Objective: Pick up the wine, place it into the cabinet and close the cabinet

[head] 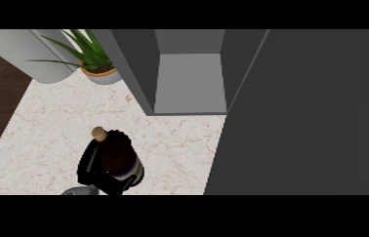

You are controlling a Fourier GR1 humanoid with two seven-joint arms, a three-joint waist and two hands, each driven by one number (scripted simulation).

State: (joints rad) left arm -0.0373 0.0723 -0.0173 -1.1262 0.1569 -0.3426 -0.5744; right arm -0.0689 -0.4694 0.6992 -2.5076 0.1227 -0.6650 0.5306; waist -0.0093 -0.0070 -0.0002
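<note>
Left hand (87, 165): the pick-up looks begun, nothing more; the fingers (84, 155) are curled round the wine bottle (115, 153), wrapping its dark body (the right hand does not show).
Wine bottle: upright in that grasp, low in the view, cork end showing; whether it has left the counter (169, 143) I cannot tell.
Counter: bare marble lies between the bottle and the cabinet.
Cabinet (189, 80): open, with no bottle inside yet.
Cabinet door (296, 119): swung wide along the right.
Left to do: carry the bottle in, release it, shut the door.
</note>
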